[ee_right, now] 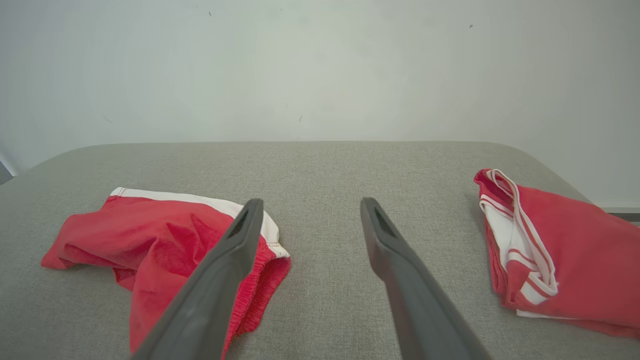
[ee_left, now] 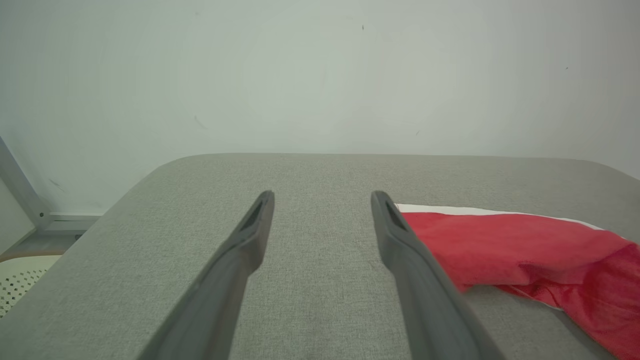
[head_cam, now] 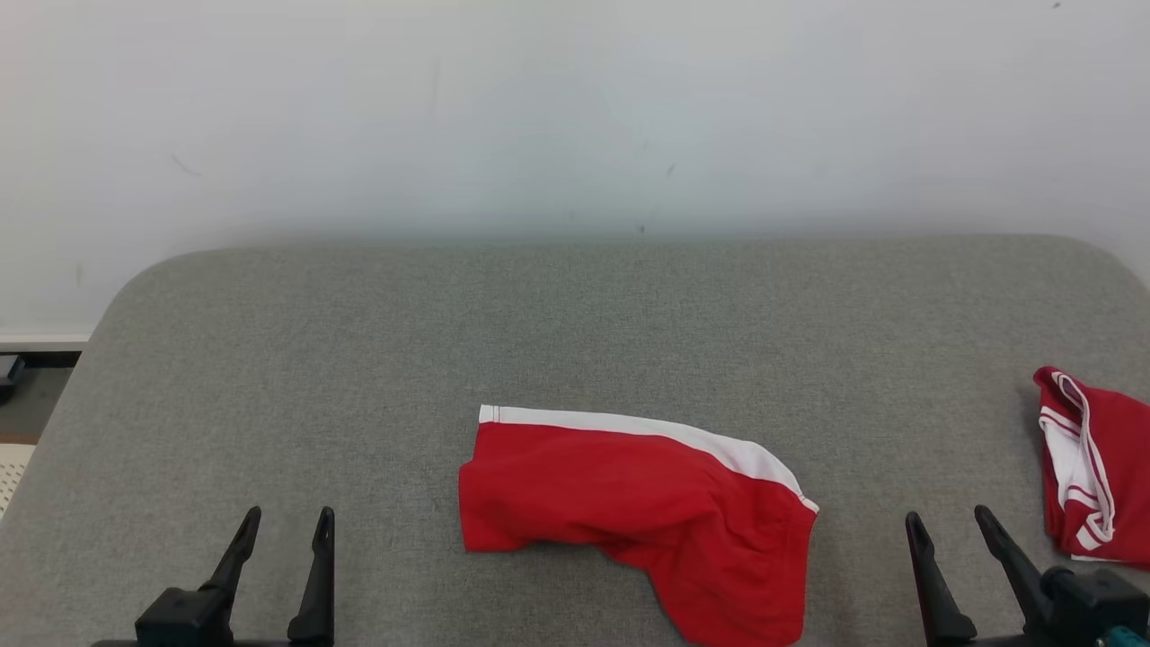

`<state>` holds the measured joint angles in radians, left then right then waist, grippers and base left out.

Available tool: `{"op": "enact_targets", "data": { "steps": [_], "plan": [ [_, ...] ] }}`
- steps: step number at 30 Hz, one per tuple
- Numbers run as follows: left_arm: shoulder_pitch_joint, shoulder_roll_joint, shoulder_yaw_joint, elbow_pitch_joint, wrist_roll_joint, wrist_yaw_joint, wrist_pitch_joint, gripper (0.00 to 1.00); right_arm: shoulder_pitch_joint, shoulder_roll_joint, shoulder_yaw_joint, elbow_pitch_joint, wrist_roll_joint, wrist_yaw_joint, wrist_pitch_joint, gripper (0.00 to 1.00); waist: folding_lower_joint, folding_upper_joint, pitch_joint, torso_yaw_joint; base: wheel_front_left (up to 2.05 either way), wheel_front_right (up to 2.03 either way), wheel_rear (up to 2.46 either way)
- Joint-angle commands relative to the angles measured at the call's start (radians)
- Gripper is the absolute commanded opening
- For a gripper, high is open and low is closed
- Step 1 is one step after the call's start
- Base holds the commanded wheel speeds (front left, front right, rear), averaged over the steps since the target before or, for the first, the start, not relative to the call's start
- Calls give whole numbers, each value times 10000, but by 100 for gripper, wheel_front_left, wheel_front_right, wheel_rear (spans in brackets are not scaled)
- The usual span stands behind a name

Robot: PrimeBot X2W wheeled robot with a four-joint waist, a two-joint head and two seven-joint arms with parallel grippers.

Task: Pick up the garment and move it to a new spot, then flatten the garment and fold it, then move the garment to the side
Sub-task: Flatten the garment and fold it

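Observation:
A red garment (head_cam: 647,512) with a white band along its far edge lies loosely rumpled on the grey table (head_cam: 575,323), near the front middle. It also appears at the right of the left wrist view (ee_left: 520,250) and at the left of the right wrist view (ee_right: 155,240). My left gripper (head_cam: 286,516) hovers open at the lower left, well left of the garment, its fingers (ee_left: 250,235) empty. My right gripper (head_cam: 948,517) is open at the lower right, between that garment and another red piece, with nothing between its fingers (ee_right: 385,240).
A second red and white garment (head_cam: 1092,467) lies folded at the table's right edge, also visible in the right wrist view (ee_right: 555,250). A pale wall (head_cam: 575,108) rises behind the table. The table's rounded left corner drops to the floor (head_cam: 27,404).

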<state>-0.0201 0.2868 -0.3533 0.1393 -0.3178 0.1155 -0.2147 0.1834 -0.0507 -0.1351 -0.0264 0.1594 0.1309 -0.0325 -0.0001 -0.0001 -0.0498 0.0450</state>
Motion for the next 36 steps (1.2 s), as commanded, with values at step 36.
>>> {"op": "enact_targets", "data": {
  "steps": [36],
  "plan": [
    [-2836, -429, -977, 1475, -1322, -1402, 3706, 100, -123, -9, 855, -386, 684, -4, 1510, 100, 1, 1, 1546, -239, 0, 0, 0]
  ]
}}
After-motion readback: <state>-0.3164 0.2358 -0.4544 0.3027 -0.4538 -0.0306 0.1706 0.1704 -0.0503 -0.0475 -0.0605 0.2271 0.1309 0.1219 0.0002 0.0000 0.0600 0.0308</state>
